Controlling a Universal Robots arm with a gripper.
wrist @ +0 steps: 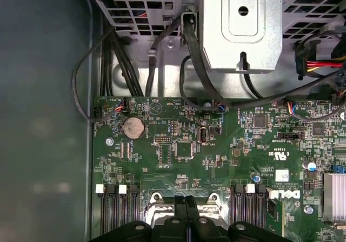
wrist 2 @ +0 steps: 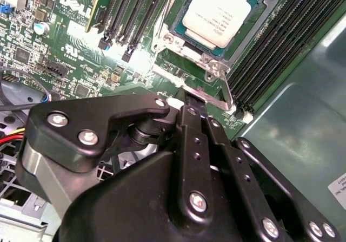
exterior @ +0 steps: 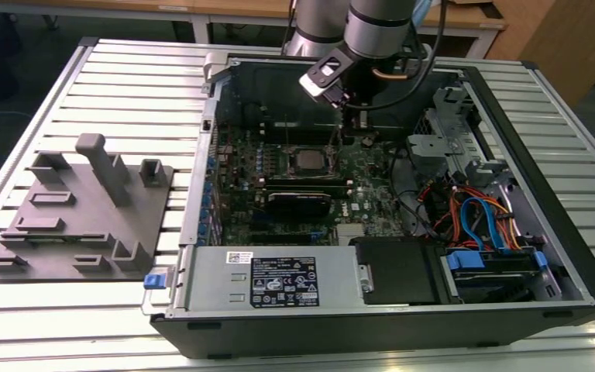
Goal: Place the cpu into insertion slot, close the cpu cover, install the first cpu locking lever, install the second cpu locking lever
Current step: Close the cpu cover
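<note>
- Fingers [wrist 2: 193,144] were drawn together. I saw no gap between their tips and nothing held between them.
- In both wrist views they hung low over the motherboard [wrist: 216,155], just beside one edge of the insertion slot [wrist: 155,200].
- The cpu [wrist 2: 219,12] lay flat in that slot, silver top up, with the cpu cover [wrist 2: 186,50] down around it like a frame. I judged placing and covering as done.
- That made lever work the step in hand. A thin wire locking lever [wrist 2: 224,87] ran past the slot corner nearest the fingertips. I could not tell whether it was hooked under its catch.
- To do this well, I judged the closed tips should serve as one blunt pusher. They should bear on the lever's free end alone, never on the cover or the chip.
- The push wanted to be slow: down until the wire flexed, then sideways under the catch. Any skid would land on small board parts.
- The long black memory slots [wrist 2: 270,52] flanked the socket closely, so sideways travel had to stay short.
- In the exterior view the arm reached down into the open computer case [exterior: 576,256], which lay on the counter [exterior: 122,77]. Its back wall was near the wrist, so I would have kept the tool upright.
</note>
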